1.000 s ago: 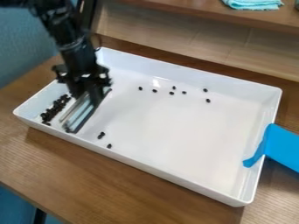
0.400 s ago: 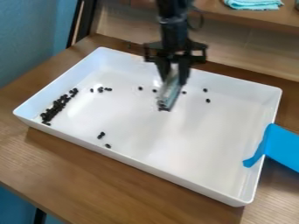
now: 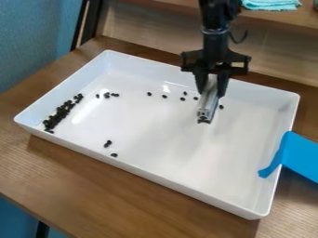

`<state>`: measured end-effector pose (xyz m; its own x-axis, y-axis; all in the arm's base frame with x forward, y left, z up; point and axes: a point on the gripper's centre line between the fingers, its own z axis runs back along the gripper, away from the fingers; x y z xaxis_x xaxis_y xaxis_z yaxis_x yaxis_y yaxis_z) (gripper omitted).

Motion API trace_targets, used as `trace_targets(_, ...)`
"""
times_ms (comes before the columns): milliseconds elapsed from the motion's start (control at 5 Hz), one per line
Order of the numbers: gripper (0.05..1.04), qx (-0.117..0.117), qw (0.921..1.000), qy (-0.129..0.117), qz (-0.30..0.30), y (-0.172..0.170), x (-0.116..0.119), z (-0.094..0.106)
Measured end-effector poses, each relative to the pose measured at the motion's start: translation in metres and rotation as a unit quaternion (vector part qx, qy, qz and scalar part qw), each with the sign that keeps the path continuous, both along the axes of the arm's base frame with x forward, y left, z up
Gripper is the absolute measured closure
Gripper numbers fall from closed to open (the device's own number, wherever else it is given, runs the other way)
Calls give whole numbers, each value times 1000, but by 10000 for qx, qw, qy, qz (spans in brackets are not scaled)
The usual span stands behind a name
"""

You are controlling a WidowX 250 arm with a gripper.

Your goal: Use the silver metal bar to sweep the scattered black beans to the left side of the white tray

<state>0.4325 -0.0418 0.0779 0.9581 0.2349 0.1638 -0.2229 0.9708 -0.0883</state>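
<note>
The gripper (image 3: 212, 87) hangs over the right half of the white tray (image 3: 155, 144), shut on a flat grey, metallic-looking tool (image 3: 207, 106) that points downward with its narrow side towards the camera. Whether the tool touches the tray floor I cannot tell. Small black pieces lie in the tray: a dense row (image 3: 60, 114) along the left wall, a small cluster (image 3: 107, 95) right of its upper end, two spots near the front wall (image 3: 108, 143), and several scattered ones (image 3: 164, 96) towards the back. One piece (image 3: 221, 107) is just right of the tool.
Blue tape (image 3: 301, 155) covers part of the tray's right rim. The tray stands on a wooden table (image 3: 112, 190). Behind it rises a wooden panel with a shelf (image 3: 186, 13), where a teal cloth (image 3: 270, 4) lies.
From the tray's left side, the gripper has moved right with the tool, now seen narrow side on. The cluster near the back left has come into sight.
</note>
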Motion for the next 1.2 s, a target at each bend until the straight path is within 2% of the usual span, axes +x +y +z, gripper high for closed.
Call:
trace_targets(200, 698, 74, 9999, 73, 26, -4, 4, -14)
trace_targets(600, 698, 151, 9998, 89, 41, -14, 6, -24)
trace_targets(1200, 698, 266, 9994, -1, 216, -18, 22, -34)
